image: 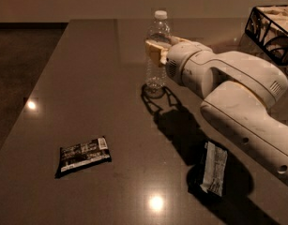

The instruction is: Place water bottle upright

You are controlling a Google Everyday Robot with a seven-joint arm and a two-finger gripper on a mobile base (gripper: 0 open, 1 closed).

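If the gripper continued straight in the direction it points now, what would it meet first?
The water bottle, which the gripper grips at mid-height; beyond it only tabletop shows, depth unclear.

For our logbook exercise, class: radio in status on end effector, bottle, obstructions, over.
End effector clamped on water bottle mid-body, far side of table. Bottle upright. Two snack packets lie well clear.

No words or numbers can be read here. The dark snack packet (pixel 82 156) near the front has white marks, but they are too small to make out. The second packet (pixel 213 168) is the same. The gripper (pixel 155 54) holds the water bottle (pixel 156 75) around its middle, and no words show there.
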